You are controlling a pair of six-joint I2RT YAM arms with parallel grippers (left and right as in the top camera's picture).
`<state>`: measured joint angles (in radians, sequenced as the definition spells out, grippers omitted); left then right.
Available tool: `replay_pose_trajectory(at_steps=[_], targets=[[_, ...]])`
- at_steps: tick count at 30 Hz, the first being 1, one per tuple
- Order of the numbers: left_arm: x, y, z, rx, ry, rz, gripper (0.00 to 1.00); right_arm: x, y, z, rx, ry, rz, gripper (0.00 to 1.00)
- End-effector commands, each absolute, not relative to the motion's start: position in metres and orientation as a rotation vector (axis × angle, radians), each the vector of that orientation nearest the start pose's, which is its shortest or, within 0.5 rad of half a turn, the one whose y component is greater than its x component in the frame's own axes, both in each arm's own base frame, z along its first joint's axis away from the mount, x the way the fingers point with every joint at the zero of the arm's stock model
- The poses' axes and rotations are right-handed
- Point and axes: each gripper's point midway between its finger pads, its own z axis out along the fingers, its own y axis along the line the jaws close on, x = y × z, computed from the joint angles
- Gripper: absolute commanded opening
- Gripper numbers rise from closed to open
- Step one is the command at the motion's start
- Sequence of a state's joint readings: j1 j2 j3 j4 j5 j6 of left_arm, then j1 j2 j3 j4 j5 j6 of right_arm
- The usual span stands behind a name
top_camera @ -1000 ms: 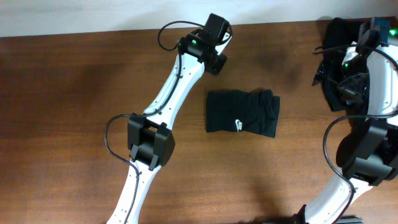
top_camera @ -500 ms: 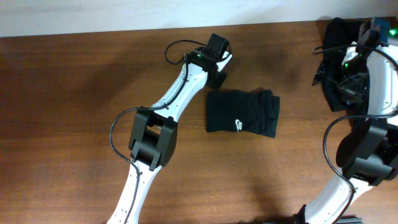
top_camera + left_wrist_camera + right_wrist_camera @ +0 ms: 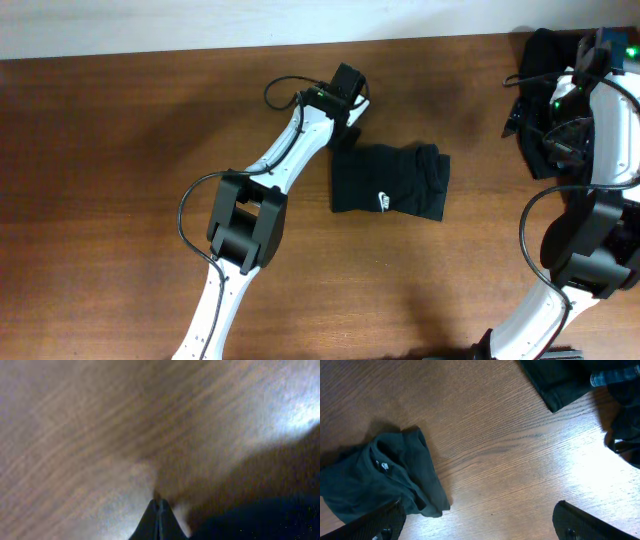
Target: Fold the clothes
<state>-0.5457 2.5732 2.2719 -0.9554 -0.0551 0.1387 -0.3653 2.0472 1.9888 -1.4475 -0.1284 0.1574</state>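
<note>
A folded black garment with a small white logo lies mid-table. My left gripper is shut and empty, low over the wood just beyond the garment's far left corner. In the left wrist view its fingertips are pressed together, with dark fabric at the lower right. My right gripper is wide open over bare wood, and the folded garment lies to the left of its fingers. More black clothes are piled at the far right corner, seen also at the top of the right wrist view.
The right arm stands at the table's right edge beside the pile. The left arm reaches diagonally across the table's middle. A pale wall strip borders the far edge of the table.
My left gripper has come nearer and lower, from beyond the garment to its far left corner. The right arm and the garment have not moved.
</note>
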Motion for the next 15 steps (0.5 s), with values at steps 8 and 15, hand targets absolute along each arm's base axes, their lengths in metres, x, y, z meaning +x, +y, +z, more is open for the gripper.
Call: replay_pose_trajectory(at_steps=[8, 15], targets=[[0.416, -0.275, -0.006, 1.082, 2.948, -0.176, 0.0, 0.387, -0.127, 0.157, 0.792, 2.933, 0.168, 0.99], [0.391, -0.264, -0.005, 1.107, 3.058, -0.179, 0.0, 0.387, -0.127, 0.157, 0.792, 2.933, 0.168, 0.98]])
